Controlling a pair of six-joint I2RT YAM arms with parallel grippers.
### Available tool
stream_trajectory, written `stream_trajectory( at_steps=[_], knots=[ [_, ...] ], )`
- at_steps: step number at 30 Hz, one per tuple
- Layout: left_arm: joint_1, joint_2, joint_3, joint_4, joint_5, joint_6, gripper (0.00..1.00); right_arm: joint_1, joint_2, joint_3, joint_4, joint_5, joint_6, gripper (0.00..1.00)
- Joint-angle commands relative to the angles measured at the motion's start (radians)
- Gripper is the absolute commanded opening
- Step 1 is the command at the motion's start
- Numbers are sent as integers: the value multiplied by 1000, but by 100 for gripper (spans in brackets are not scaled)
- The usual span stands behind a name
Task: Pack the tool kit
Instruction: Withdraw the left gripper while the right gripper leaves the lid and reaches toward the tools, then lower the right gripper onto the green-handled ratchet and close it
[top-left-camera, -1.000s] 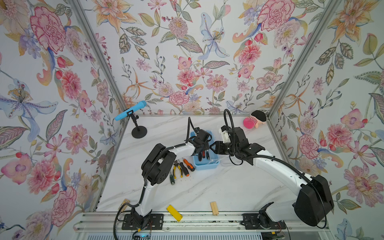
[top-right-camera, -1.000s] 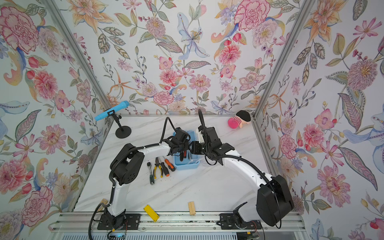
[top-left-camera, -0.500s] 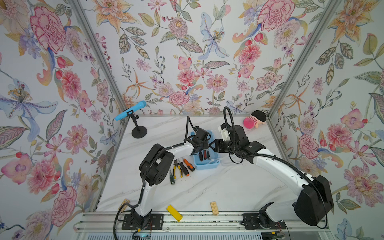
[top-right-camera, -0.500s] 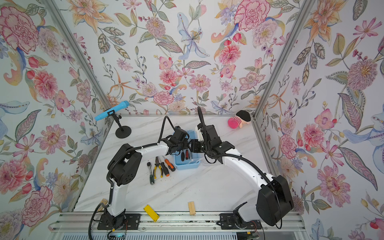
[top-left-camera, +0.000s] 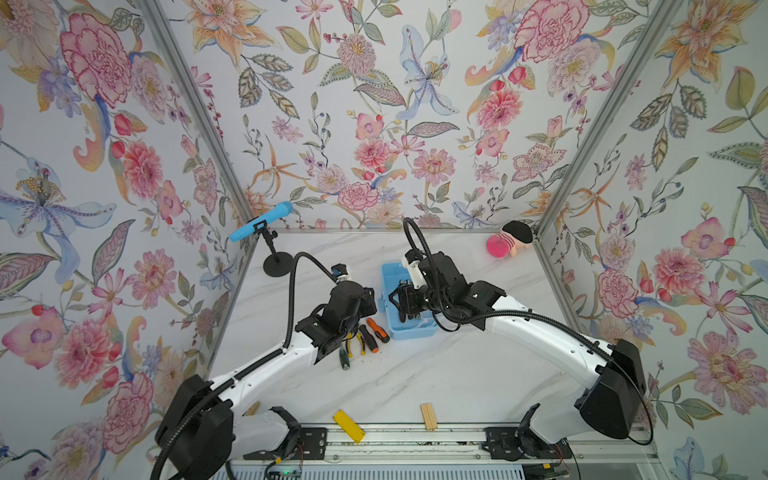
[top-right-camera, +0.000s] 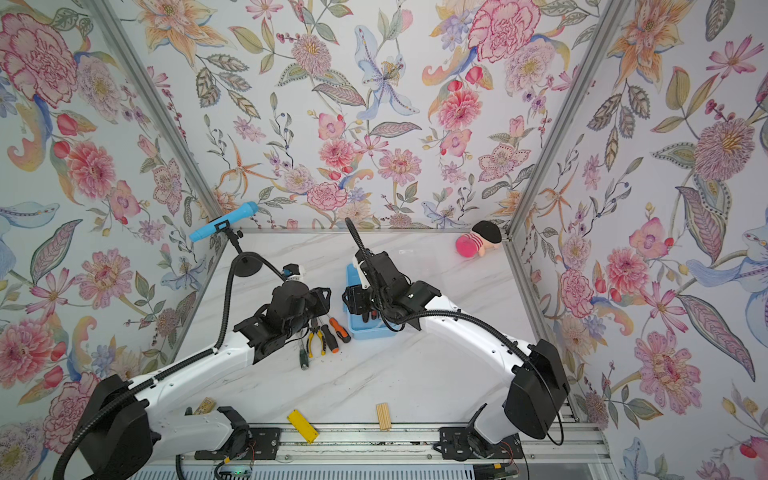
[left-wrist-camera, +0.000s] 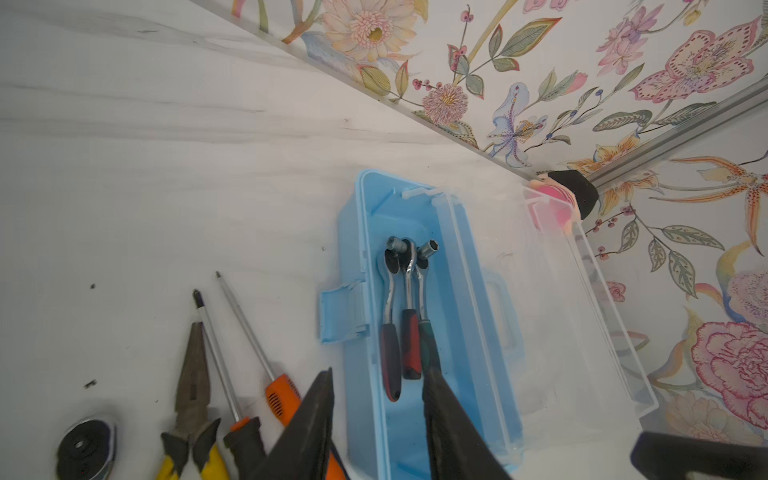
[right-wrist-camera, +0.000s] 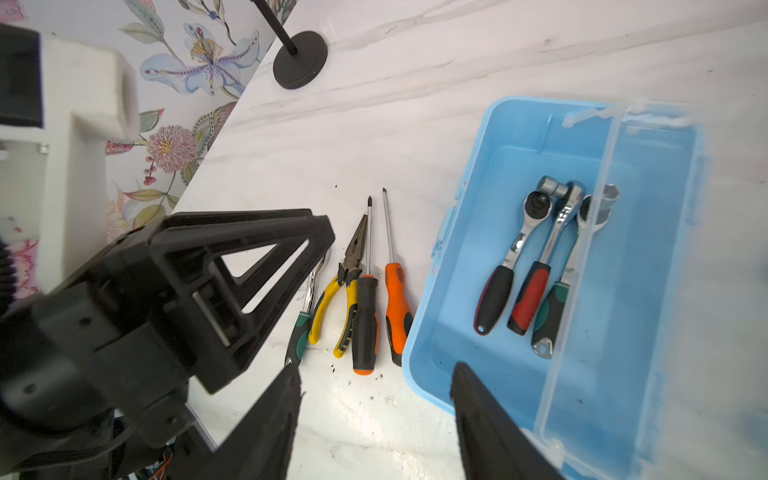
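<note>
Marble table (top-left-camera: 436, 370): blue box (top-left-camera: 411, 331), pliers (right-wrist-camera: 347, 274), screwdrivers (right-wrist-camera: 365, 316), yellow block (top-left-camera: 348, 424), wooden block (top-left-camera: 429, 417).

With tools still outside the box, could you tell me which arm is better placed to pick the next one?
Probably the left: the left gripper, open, hangs beside the pliers and screwdrivers on its side of the box, while the right gripper hovers over the box.

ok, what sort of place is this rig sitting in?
Likely a staged robot-recording booth, not a real workshop: floral-wallpapered wall panels in metal framing box in a white marble-look tabletop, and props like a blue toy microphone on a black stand sit around.
</note>
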Motion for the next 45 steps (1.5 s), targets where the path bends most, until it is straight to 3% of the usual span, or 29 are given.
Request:
stream_trajectory(
  at_steps=[1, 3, 9, 13, 24, 29, 45],
  knots=[
    [68, -155, -140, -14, -65, -39, 41, 48, 69, 48, -32, 9, -18, 57],
    [128, -255, -197, -61, -58, -43, 42, 73, 125, 81, -20, -27, -23, 46],
    [230, -460, -263, -213, -44, -36, 42, 149, 316, 213, -25, -94, -25, 50],
    [281, -516, -333, -189, 54, -65, 42, 193, 436, 318, -52, -102, -30, 54],
    [359, -691, -507, -71, 198, -210, 41, 230, 680, 537, -141, -42, -50, 44],
    [401, -716, -516, -91, 234, -196, 41, 233, 755, 610, -188, 18, -76, 37],
    [446, -712, -584, -46, 286, -188, 40, 236, 888, 718, -232, 24, -81, 42]
  ],
)
